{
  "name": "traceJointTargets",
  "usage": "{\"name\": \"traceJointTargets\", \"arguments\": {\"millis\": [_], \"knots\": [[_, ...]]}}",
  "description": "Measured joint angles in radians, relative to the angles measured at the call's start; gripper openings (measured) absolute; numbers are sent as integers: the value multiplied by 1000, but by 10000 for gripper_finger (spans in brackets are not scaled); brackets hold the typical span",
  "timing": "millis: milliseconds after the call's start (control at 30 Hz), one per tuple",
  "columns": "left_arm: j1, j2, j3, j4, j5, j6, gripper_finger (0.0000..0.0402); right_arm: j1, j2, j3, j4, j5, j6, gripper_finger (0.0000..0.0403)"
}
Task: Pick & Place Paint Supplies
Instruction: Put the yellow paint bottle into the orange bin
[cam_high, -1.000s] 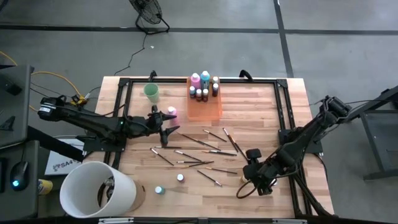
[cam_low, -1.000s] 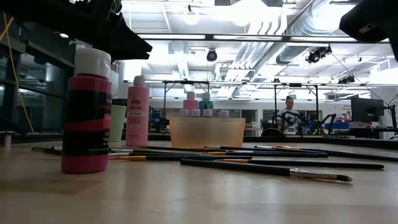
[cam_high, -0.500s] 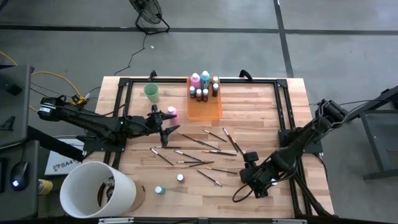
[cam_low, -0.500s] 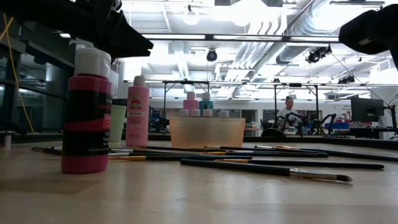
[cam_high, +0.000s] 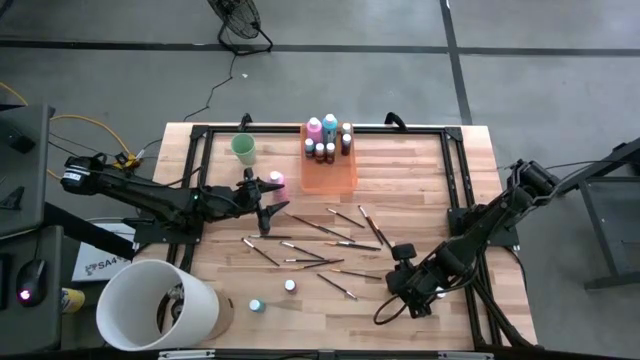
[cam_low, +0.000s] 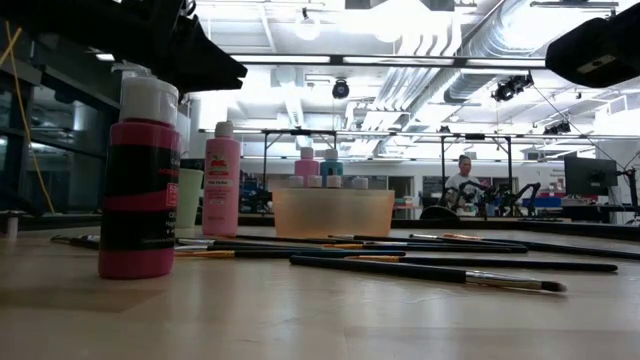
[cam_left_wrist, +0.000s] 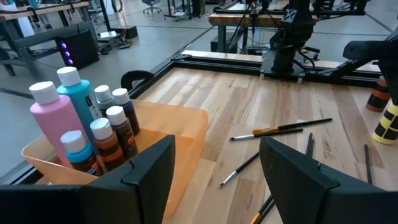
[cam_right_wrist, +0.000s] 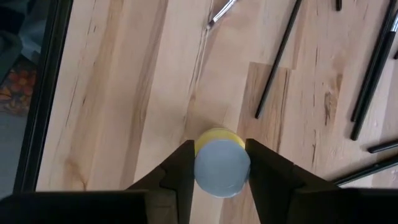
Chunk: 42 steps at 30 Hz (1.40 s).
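Brushes (cam_high: 320, 245) lie scattered across the middle of the wooden table (cam_high: 420, 190), well clear of its black frame rails. Left of them, the left gripper (cam_high: 268, 200) hangs with its fingers spread and empty beside a pink bottle (cam_high: 277, 181). Its wrist view looks into the orange tray (cam_left_wrist: 186, 134), where a pink bottle, a teal bottle (cam_left_wrist: 76, 99) and tiny dark pale-capped bottles (cam_left_wrist: 115, 127) stand together. The low view shows a tall pink bottle (cam_low: 139, 180) close up; its label cannot be read. Farther right, near the table's front edge, the right gripper (cam_high: 402, 282) sits low. Its wrist view shows a small yellow bottle with a pale cap (cam_right_wrist: 221, 163) between the fingers, both touching it. Bare wood lies open toward the right rail.
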Motion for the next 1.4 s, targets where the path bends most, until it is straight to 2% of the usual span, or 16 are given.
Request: {"name": "traceJointTargets", "arguments": {"millis": [200,400,533,733,900,1033,1200,1400], "knots": [[0,0,0,0,0,0,228,-25,0,35,-30,34,89,117],[0,0,0,0,0,16,228,-164,0,157,-184,43,148,115],[0,0,0,0,0,16,228,-300,0,235,-251,86,78,115],[0,0,0,0,0,25,228,-541,-1,305,-237,84,-37,119],[0,0,0,19,0,46,228,-718,-1,309,-170,80,-231,116],[0,0,2,43,0,65,228,-841,-1,309,-67,78,-323,124],[0,0,2,46,0,85,228,-974,20,311,28,-11,-376,115],[1,0,2,54,0,126,228,-1089,133,310,94,-92,-428,127]]}}
